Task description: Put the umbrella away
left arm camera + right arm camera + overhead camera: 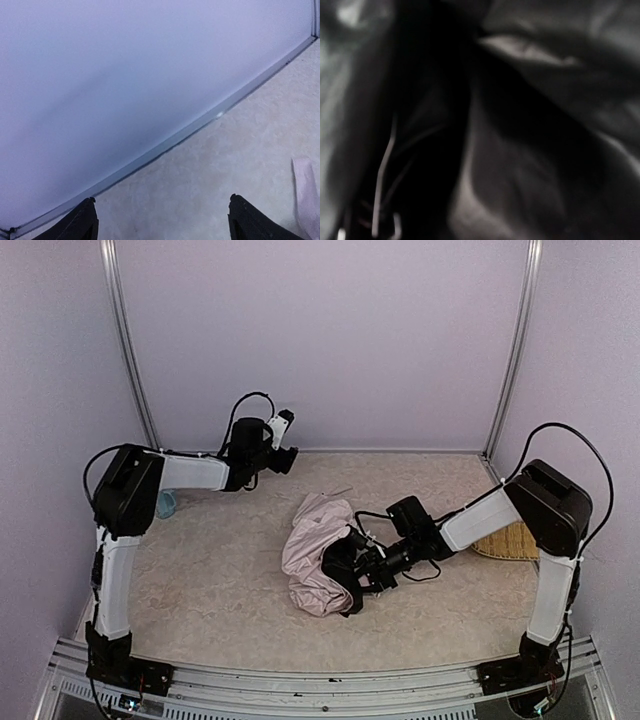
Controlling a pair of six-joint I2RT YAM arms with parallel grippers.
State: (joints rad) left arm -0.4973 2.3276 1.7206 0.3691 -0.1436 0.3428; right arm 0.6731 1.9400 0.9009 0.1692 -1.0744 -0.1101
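The umbrella (312, 545) lies crumpled in the middle of the table, pale pink outside with black lining showing on its right side. My right gripper (352, 562) is pushed into the black lining. The right wrist view shows only dark folds of lining (520, 165) and thin metal ribs (382, 175); its fingers are hidden, so its state cannot be told. My left gripper (285, 458) is open and empty near the back wall, above and left of the umbrella. In the left wrist view (162, 217) the jaws stand wide apart over bare table, with a pink strip of fabric (305, 195) at the right edge.
A woven straw mat (510, 540) lies at the right side behind my right arm. A small pale blue object (166, 504) sits at the left by my left arm. The back wall's metal base rail (200, 125) runs just ahead of my left gripper.
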